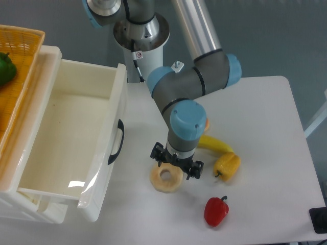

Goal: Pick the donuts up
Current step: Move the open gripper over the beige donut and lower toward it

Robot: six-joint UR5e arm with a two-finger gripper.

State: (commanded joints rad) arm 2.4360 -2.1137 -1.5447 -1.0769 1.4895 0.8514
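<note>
The donut (166,179) is a pale tan ring with a round centre hole, lying flat on the white table just right of the open drawer. My gripper (175,164) hangs straight down over the donut's far edge, and I cannot tell whether it is touching it or clear of it. The fingers are in view, and they are open.
An open white drawer (71,138) with a black handle stands at the left. A yellow banana (217,145), a yellow bell pepper (227,166) and a red bell pepper (216,211) lie to the right of the donut. An orange basket (18,56) with a green pepper sits at the far left.
</note>
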